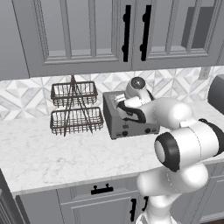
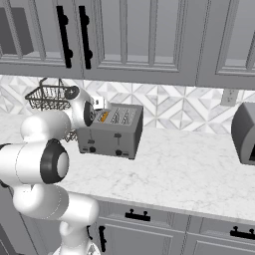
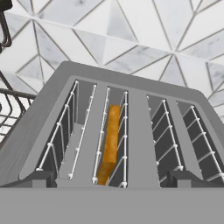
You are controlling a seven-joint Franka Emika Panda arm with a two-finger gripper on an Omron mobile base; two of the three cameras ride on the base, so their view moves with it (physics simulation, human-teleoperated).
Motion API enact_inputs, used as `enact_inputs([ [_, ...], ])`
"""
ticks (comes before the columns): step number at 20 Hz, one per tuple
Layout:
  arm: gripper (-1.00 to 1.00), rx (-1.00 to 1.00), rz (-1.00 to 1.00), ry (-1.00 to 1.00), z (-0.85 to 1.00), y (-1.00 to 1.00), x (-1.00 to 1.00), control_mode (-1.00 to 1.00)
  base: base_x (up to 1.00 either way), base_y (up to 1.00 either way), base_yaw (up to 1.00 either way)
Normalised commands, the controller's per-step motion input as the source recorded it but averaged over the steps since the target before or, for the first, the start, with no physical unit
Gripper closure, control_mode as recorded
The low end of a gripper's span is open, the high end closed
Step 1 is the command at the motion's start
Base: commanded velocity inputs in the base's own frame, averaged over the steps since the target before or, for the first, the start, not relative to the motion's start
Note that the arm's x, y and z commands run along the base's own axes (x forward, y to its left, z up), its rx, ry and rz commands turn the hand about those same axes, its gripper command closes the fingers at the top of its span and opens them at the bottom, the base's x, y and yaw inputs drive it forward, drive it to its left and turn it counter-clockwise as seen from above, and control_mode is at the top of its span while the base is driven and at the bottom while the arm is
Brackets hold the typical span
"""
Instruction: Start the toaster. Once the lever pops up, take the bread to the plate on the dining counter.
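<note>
The grey four-slot toaster [image 1: 127, 124] stands on the marble counter against the tiled wall. It also appears at toaster [image 2: 112, 132] and from above at toaster [image 3: 140, 109]. The bread [image 3: 111, 140] stands on edge, sunk in the second slot from the left; its orange crust shows at bread [image 2: 103, 116]. My gripper [image 3: 111, 178] hovers just above the toaster's top, open, its two dark fingertips [image 3: 39, 177] wide apart on either side of the slots and holding nothing. The white hand shows at gripper [image 2: 98, 103]. The plate and the dining counter are out of view.
A two-tier wire basket rack [image 1: 73, 107] stands left of the toaster, close to the hand. A dark rounded appliance [image 2: 245, 132] sits at the counter's right end. Upper cabinets [image 1: 78, 35] hang low overhead. Bare marble counter [image 2: 189, 164] stretches right of the toaster.
</note>
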Motion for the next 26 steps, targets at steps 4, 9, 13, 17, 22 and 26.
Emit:
enact_inputs([
  [4,-1.00,0.00,0.00,0.00,0.00,0.00,0.00,-1.00,0.00,0.00,0.00],
  [9,-1.00,0.00,0.00,0.00,0.00,0.00,0.00,-1.00,0.00,0.00,0.00],
  [13,-1.00,0.00,0.00,0.00,0.00,0.00,0.00,-1.00,0.00,0.00,0.00],
  [17,-1.00,0.00,0.00,0.00,0.00,0.00,0.00,-1.00,0.00,0.00,0.00],
  [22,-1.00,0.00,0.00,0.00,0.00,0.00,0.00,-1.00,0.00,0.00,0.00],
  [26,-1.00,0.00,0.00,0.00,0.00,0.00,0.00,-1.00,0.00,0.00,0.00],
])
